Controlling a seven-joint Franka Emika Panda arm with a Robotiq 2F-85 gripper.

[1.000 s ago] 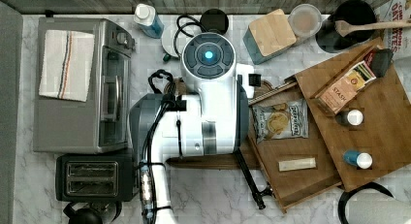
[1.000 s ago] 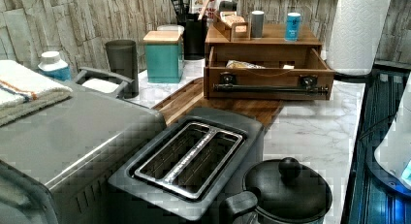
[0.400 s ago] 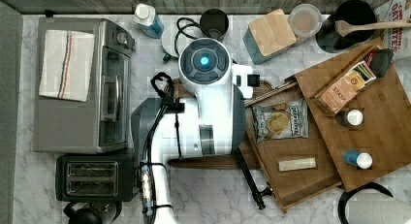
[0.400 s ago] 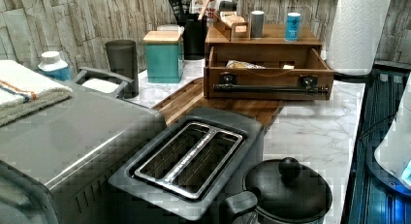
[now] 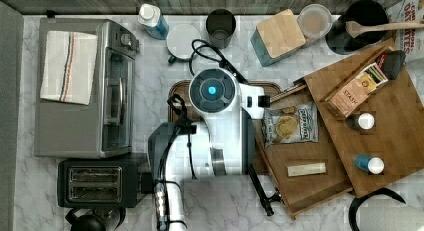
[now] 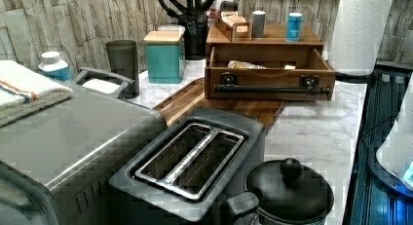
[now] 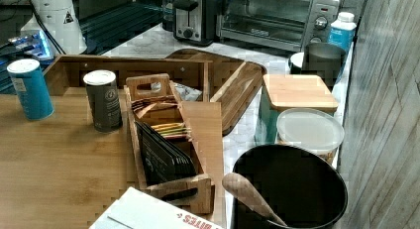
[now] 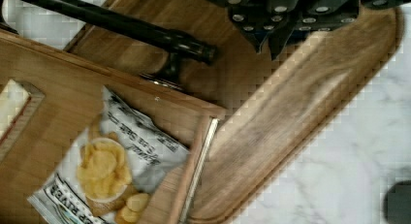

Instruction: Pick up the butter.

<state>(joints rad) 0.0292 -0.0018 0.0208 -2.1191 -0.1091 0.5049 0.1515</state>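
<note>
The gripper [image 8: 271,37] hangs over the wooden cutting board [image 8: 291,117], beside the open drawer's black handle bar [image 8: 121,27]; its fingertips stand close together with nothing between them, probably closed, though I cannot tell for sure. In the top view the white arm [image 5: 220,126] stands at the drawer's [image 5: 295,191] nine o'clock edge. Inside the drawer the chips bag [image 5: 290,123] lies at twelve o'clock and the butter [image 5: 306,169] lies apart from it toward six o'clock, flat on the wood.
</note>
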